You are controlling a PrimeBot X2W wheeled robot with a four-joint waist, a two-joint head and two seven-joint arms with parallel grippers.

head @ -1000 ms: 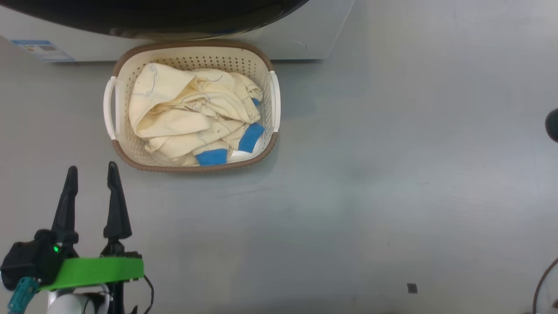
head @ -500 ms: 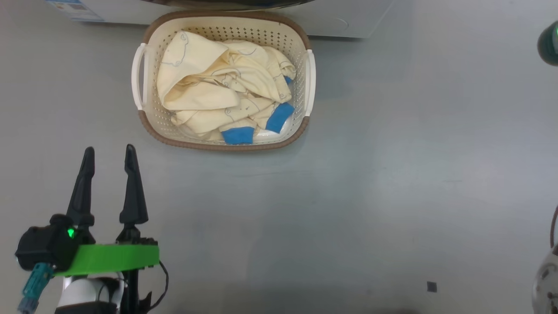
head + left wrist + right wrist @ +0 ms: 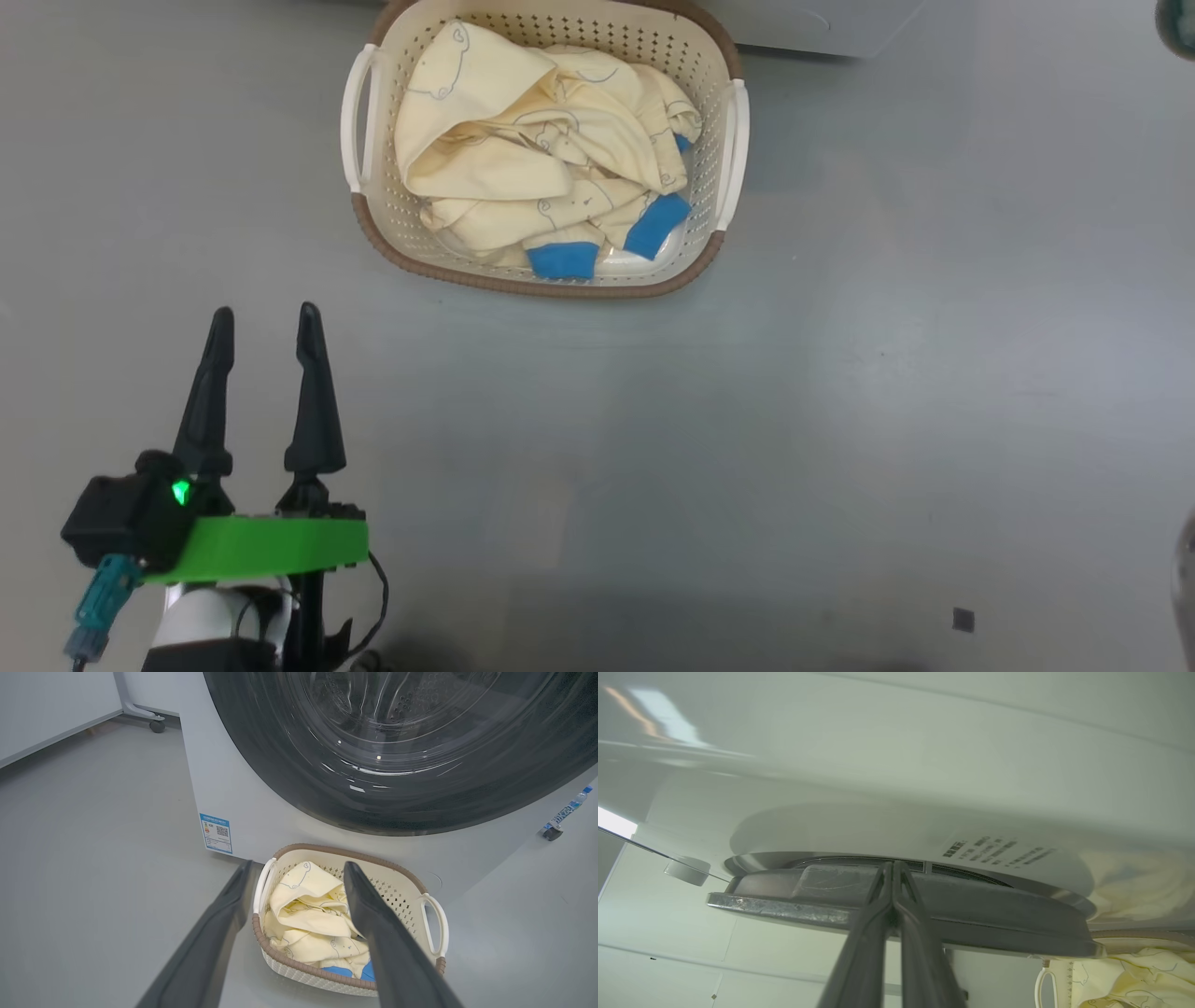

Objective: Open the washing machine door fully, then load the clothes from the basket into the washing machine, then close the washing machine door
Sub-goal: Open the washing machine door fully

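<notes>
Head view: my left gripper (image 3: 265,311) hangs over bare floor (image 3: 747,420), jaws spread wide and holding nothing, well short of the basket (image 3: 532,285). In the basket sit the clothes (image 3: 523,159), a cream heap with blue cuffs at the near edge, piled about to the rim.

Left wrist view: the washing machine door (image 3: 397,765) looks flat against the washing machine (image 3: 224,788), with the basket tucked right under its lower rim. That worries me. If I reach in carelessly I could shove the basket, or a raised fold could catch the door as it swings.

Right wrist view: my right gripper (image 3: 892,864) has its jaws pressed together, gripping nothing, with the tips at the door's edge. I cannot tell whether they are hooked behind it. The rim is glossy and my tips are thin, so a pull could slip off and leave the door unopened.
</notes>
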